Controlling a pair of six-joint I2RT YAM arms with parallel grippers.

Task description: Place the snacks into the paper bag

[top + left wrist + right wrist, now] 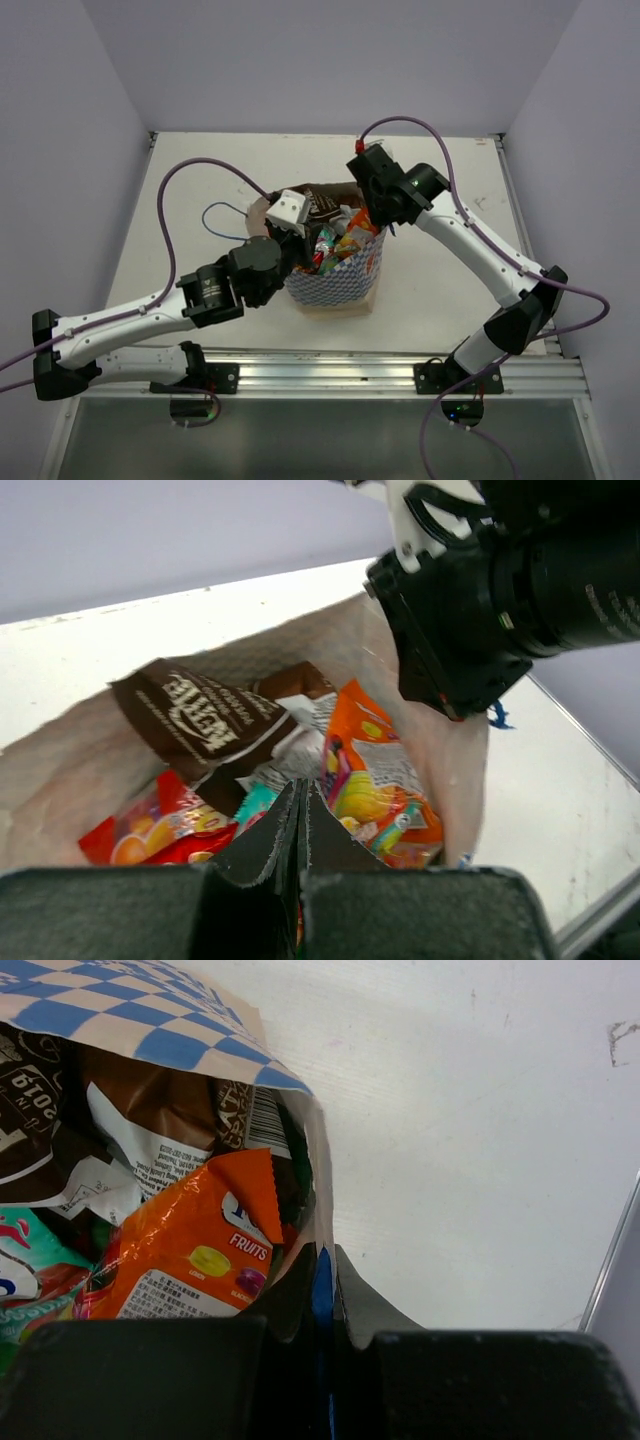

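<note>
The paper bag (335, 285) stands open mid-table, its checked band facing front. Several snacks lie inside: a brown bag (200, 715), an orange fruit-candy pack (375, 780), a red pack (150, 835) and a teal pack (255, 805). My left gripper (305, 255) is at the bag's left rim, jaws shut above the snacks (300, 785), with nothing seen in them. My right gripper (378, 228) is at the right rim, shut (325, 1252) on the bag's edge and its blue cord (322, 1280). The orange pack (200, 1250) and brown bag (170, 1110) sit just inside that edge.
A blue cord handle (222, 218) loops onto the table left of the bag. The right arm's wrist (500, 590) hangs close over the bag's far rim. White table (450, 290) lies around the bag, with purple walls behind and a metal rail (330, 370) in front.
</note>
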